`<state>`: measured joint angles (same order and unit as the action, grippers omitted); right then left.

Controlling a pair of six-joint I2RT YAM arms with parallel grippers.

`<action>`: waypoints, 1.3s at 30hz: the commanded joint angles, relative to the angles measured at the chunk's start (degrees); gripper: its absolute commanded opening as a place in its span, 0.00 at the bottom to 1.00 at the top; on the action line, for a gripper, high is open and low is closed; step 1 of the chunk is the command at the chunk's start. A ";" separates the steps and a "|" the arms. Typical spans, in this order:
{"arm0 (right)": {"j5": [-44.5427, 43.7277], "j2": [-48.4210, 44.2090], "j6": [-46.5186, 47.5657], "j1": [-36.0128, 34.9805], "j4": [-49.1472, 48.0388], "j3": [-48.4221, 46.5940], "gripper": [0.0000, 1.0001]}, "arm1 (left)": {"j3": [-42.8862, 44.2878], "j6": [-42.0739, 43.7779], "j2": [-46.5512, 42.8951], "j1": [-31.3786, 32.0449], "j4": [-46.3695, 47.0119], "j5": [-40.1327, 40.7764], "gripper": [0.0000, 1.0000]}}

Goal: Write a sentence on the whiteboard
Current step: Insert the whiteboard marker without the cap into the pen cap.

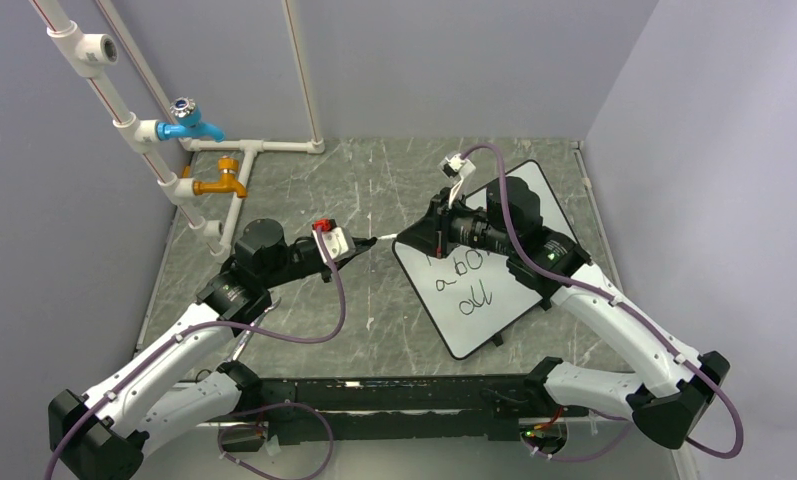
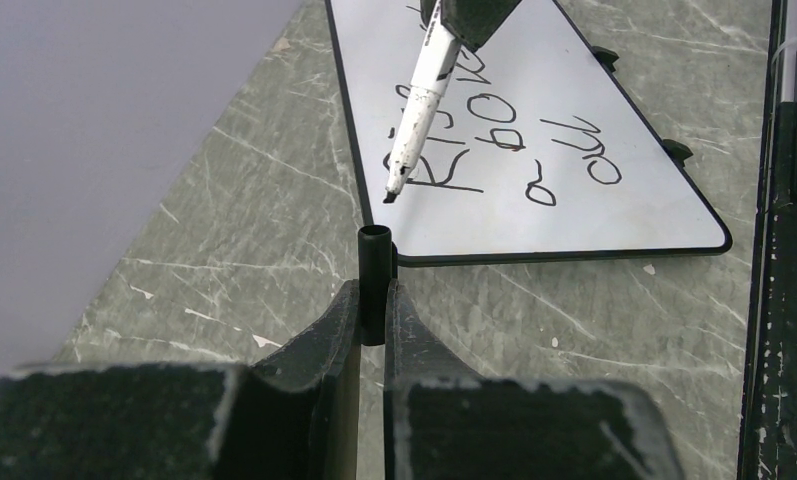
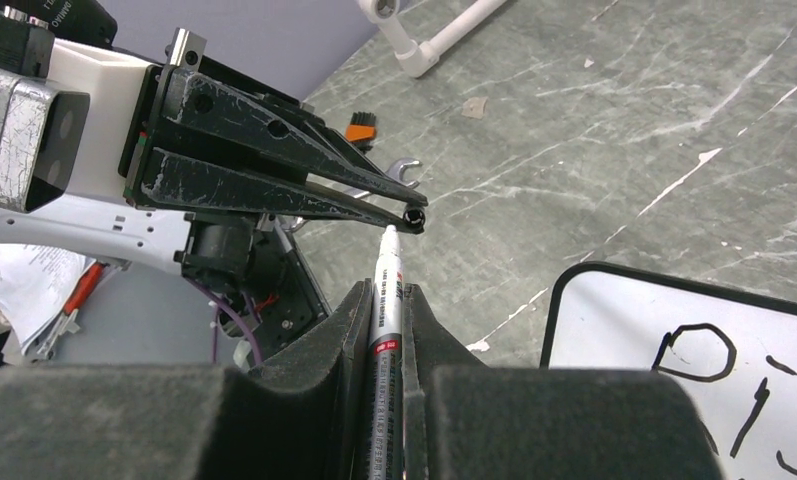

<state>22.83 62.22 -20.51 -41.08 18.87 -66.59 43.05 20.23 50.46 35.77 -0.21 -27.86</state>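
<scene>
Whiteboard (image 2: 624,220): flat, glossy white, thin black rim, rounded corners. It lies skewed on the grey-green marble-look table (image 1: 394,190), right of centre, under the right arm. The sentence (image 2: 484,140) is thin black handwriting in slanted lines. "all" reads clearly in the overhead view; the other lines are partly covered by the arm and marker.

Left gripper (image 2: 374,300): worn black fingers clamped on a short black tubular cap (image 2: 375,280), open end pointing out past the tips. The left arm reaches forward and right, held high and near level, tips just off the board's left corner.

Right gripper (image 3: 386,290): closed on a slim white marker (image 2: 424,90) with a black nib and printed barrel. The right arm bends over the board with the wrist turned left. The nib points at the cap's mouth, very near but not touching, above the board's edge.
</scene>
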 commanded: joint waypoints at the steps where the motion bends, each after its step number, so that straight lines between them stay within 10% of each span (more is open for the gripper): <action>1: -1.06 -0.04 0.21 -0.05 -4.35 -1.89 0.00 | 0.28 -0.26 -0.18 0.00 2.49 -2.15 0.00; 39: -1.53 0.69 -1.52 -0.11 -5.51 2.37 0.00 | 0.28 -2.67 -0.45 0.00 3.59 -2.69 0.00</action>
<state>21.32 63.53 -21.26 -41.08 16.23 -64.93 43.05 18.26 50.46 35.77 0.14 -28.67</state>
